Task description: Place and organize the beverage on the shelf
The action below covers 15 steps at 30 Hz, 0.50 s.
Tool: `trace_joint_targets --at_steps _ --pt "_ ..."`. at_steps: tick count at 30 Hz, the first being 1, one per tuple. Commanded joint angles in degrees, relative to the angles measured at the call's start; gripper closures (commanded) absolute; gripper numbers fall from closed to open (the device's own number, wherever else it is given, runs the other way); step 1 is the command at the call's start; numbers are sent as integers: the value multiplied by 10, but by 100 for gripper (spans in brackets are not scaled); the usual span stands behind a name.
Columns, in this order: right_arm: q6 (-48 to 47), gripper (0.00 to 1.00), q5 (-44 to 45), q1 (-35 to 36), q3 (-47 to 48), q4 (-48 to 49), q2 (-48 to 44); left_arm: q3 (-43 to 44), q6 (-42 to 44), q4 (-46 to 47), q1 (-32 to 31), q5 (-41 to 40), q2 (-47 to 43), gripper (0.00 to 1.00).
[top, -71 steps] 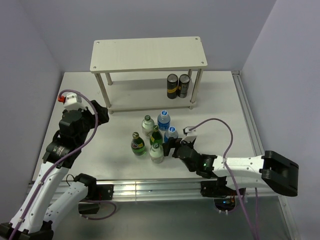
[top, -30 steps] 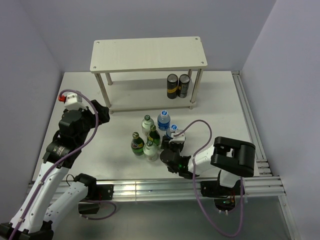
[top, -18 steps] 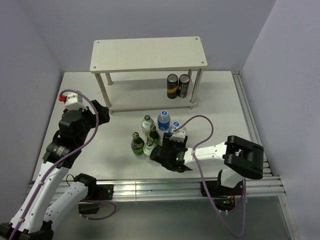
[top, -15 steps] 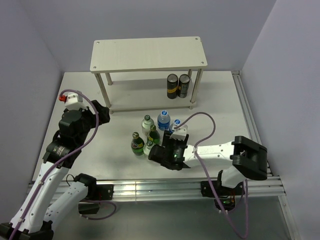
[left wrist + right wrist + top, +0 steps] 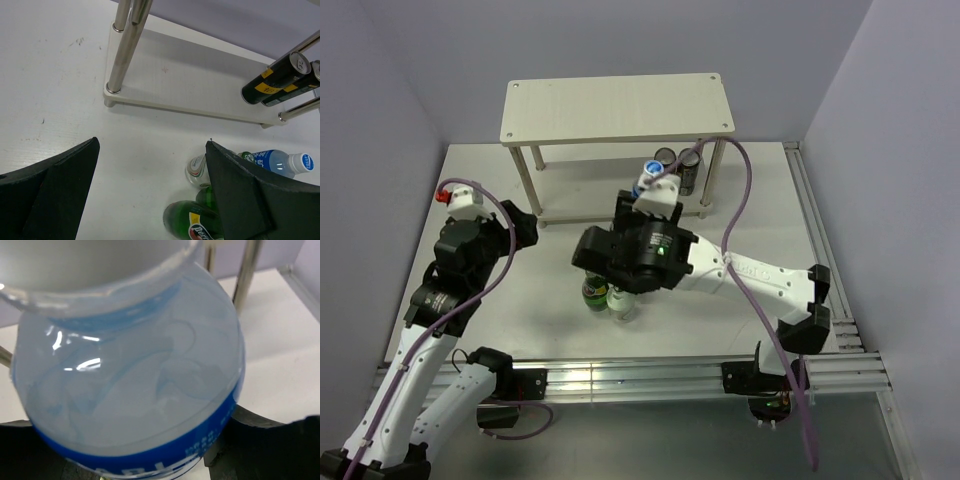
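While right jaws clamp one blue-label bottle, left jaws wide; two cans on shelf.

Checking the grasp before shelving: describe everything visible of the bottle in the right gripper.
The water bottle is clear plastic with a rounded shoulder, a blue label band with white print, and a blue-and-white cap. It seems full of clear liquid. The right gripper holds it, one dark finger on each side at label height. From above, its cap shows before the lower tier of the shelf, near two dark cans.
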Motion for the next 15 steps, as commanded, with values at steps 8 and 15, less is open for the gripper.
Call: trace_joint_targets --at_steps 8,15 --pt "-460 100 109 -151 410 61 119 3 11 20 7 11 -14 6" --pt "-807 100 -182 -226 137 541 -70 3 11 22 14 15 -14 7"
